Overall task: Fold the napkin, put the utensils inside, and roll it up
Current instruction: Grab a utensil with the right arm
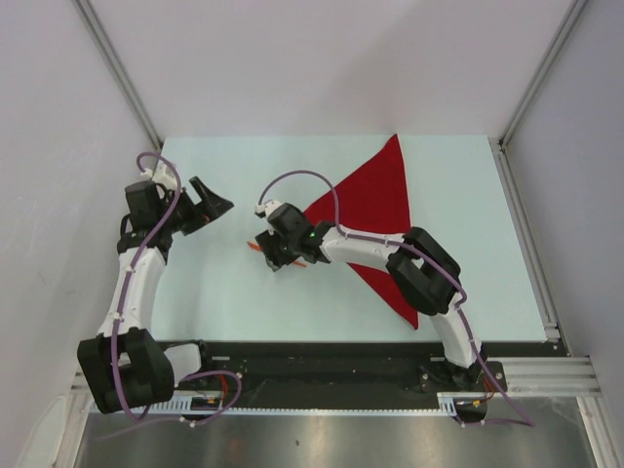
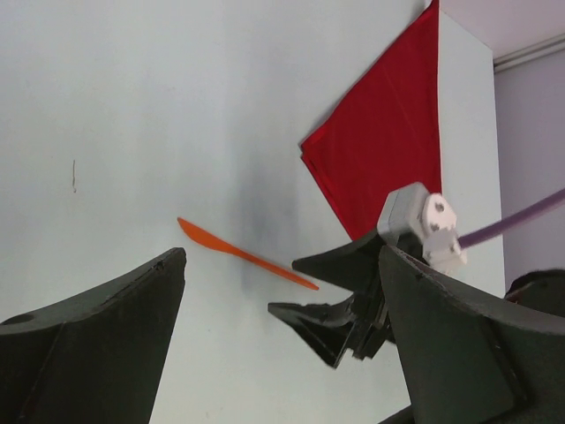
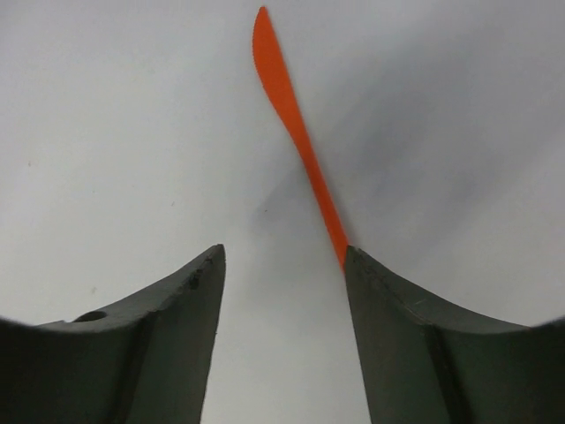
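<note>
The red napkin (image 1: 375,210) lies folded into a triangle on the right half of the table, also in the left wrist view (image 2: 388,150). The orange utensil (image 3: 291,124) lies flat on the table left of the napkin (image 2: 238,253); only its ends show from above (image 1: 254,250). My right gripper (image 1: 271,255) hangs low over it, open. The utensil's thin end reaches the tip of one right finger (image 3: 371,291), and the space between the jaws is bare table. My left gripper (image 1: 210,207) is open and holds nothing, off to the left, facing the utensil.
The pale table (image 1: 224,292) ends at a black rail along the near side. Grey walls and metal frame posts (image 1: 122,73) enclose the back and sides. The right arm (image 1: 429,273) crosses over the napkin's middle.
</note>
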Controlling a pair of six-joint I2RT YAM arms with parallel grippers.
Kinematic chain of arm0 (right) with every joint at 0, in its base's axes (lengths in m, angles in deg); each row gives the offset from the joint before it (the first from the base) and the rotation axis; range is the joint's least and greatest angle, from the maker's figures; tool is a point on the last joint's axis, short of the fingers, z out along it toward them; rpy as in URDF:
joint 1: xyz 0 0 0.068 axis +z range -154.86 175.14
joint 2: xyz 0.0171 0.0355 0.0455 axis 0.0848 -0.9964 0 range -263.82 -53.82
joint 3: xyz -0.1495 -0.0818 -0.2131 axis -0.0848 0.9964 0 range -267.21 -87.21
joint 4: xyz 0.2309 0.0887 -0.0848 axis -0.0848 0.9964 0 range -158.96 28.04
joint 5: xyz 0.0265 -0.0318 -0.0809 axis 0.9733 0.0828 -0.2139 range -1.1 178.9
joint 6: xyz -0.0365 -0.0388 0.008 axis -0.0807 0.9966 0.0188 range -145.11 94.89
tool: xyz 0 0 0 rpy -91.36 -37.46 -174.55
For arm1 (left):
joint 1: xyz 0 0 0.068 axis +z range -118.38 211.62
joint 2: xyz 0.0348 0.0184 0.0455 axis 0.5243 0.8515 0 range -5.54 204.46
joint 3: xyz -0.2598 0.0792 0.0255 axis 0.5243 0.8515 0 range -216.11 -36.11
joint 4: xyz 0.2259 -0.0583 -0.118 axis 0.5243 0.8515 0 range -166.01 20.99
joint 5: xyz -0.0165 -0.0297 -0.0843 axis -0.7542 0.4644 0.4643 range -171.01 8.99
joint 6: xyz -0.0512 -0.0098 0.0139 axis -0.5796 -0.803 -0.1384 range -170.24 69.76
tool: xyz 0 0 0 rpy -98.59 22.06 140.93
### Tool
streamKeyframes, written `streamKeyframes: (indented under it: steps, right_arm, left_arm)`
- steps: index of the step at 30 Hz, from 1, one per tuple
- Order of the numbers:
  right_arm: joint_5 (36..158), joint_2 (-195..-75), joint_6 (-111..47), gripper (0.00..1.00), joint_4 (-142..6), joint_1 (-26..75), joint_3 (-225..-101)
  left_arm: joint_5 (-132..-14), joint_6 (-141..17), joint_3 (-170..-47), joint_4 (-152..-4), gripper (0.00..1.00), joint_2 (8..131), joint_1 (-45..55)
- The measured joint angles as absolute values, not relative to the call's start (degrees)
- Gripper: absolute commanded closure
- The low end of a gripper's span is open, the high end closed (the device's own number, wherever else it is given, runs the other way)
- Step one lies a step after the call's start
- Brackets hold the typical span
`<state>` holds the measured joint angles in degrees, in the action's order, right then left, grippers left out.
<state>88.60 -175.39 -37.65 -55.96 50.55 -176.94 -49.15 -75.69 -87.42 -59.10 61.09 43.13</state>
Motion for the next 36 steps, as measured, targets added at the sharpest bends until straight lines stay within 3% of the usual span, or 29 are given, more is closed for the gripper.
streamKeyframes:
  steps: [9,26,29,34,36]
  right_arm:
    - [94.2,-177.5,-28.8,0.50,-55.4,45.1,-180.0]
    - [95.1,-179.7,-26.2,0.58,-52.6,47.5,-179.9]
    - [93.7,-179.7,-26.1,0.67,-52.6,47.7,-179.7]
    - [90.8,-179.6,-26.0,0.97,-53.1,48.1,-179.1]
    - [89.5,-179.2,-26.4,1.00,-53.8,48.2,-178.3]
  left_arm:
    - [-49.0,-75.7,-87.4,-59.2,0.05,61.1,43.1]
    - [-48.2,-76.3,-87.4,-59.3,0.05,61.1,43.2]
    - [-48.2,-76.3,-87.4,-59.3,0.05,61.1,43.2]
    - [-48.1,-76.3,-87.4,-59.3,0.05,61.1,43.2]
    - [-48.1,-76.3,-87.4,-59.4,0.05,61.1,43.2]
